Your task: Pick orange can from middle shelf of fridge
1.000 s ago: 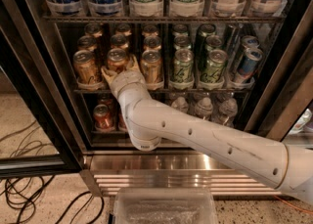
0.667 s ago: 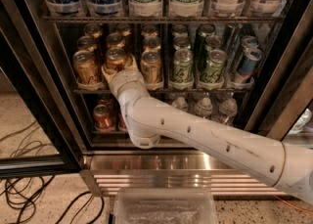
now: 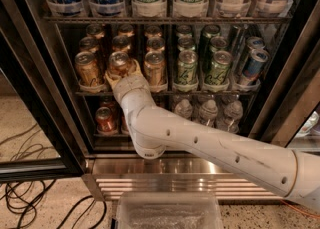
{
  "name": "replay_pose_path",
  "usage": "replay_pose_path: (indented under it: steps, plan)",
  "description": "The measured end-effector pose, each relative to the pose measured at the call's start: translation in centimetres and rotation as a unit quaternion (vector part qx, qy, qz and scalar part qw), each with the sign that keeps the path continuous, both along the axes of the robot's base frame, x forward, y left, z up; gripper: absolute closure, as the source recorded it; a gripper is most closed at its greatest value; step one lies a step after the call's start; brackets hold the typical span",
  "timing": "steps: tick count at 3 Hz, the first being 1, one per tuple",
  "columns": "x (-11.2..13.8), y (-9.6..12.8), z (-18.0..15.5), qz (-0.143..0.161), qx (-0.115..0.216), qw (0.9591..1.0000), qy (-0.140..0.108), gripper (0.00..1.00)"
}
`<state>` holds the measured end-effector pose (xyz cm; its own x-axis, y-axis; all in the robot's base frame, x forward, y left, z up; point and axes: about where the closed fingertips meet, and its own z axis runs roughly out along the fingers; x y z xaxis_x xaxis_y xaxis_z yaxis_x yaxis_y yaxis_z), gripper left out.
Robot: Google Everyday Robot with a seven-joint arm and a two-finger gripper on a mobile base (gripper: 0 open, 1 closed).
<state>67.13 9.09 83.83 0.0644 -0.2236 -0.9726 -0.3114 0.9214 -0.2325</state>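
Pincer point(image 3: 121, 71) hardly moves from a second ago, clasping the shiny orange can point(image 3: 120, 62) on the wire shelf point(image 3: 200, 92); matching cans point(image 3: 88, 68) either side.

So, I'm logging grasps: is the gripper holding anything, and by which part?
Cannot be told. The gripper sits around the body of the orange can at the front of the middle shelf, but a firm hold isn't visible.

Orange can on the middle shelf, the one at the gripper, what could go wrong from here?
The gripper sits at the front orange can, with the left can and the right can close beside it; pulling out crooked might tip them. The arm crosses the red cans below and could bump them.
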Motion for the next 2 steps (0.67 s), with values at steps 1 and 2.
replay_pose_path:
  steps: [1, 2]
  plan:
    - [-1.49, -0.51, 0.51, -0.002, -0.004, 1.0, -0.003, 1.0]
    - [-1.79, -0.6, 0.71, 0.0, -0.005, 1.0, -0.003, 1.0]
